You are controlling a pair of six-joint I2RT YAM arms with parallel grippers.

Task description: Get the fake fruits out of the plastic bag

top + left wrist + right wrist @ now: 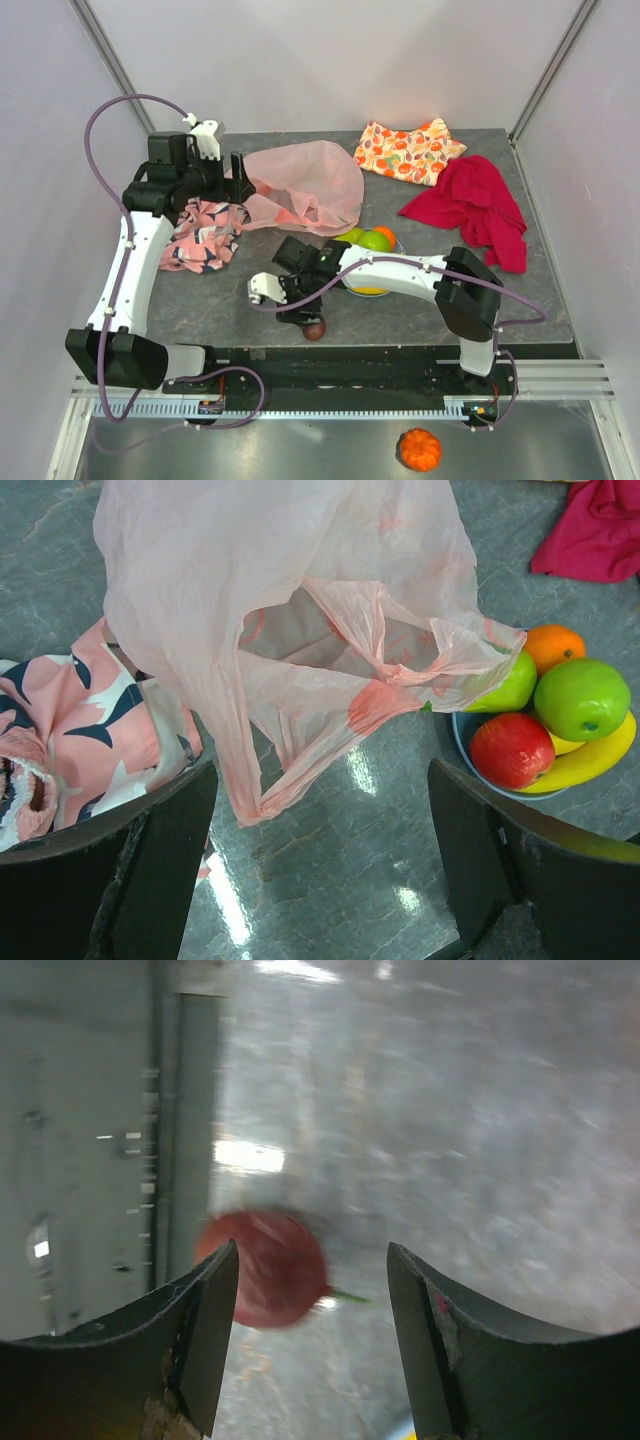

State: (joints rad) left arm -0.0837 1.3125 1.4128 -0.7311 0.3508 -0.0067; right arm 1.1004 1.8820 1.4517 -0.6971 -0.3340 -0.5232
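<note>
The pink plastic bag (303, 183) lies crumpled at the back centre, its handle loops toward the front; it takes up the upper middle of the left wrist view (280, 610). My left gripper (240, 183) is open and empty, just left of the bag, with a handle loop lying ahead of its fingers (320, 865). A red apple (512, 750), green apple (582, 698), orange (553, 645), banana (595, 758) and green pear (510, 685) sit on a blue plate (462, 742). My right gripper (302, 314) is open, low over a dark red fruit (315, 330) by the table's front edge. The fruit shows blurred beside the left finger (270, 1268).
A pink-and-black patterned cloth (200, 238) lies under my left arm. A fruit-print orange cloth (405, 148) and a red cloth (475, 205) lie at the back right. An orange pumpkin (418, 449) sits on the floor below the table's front rail (340, 365).
</note>
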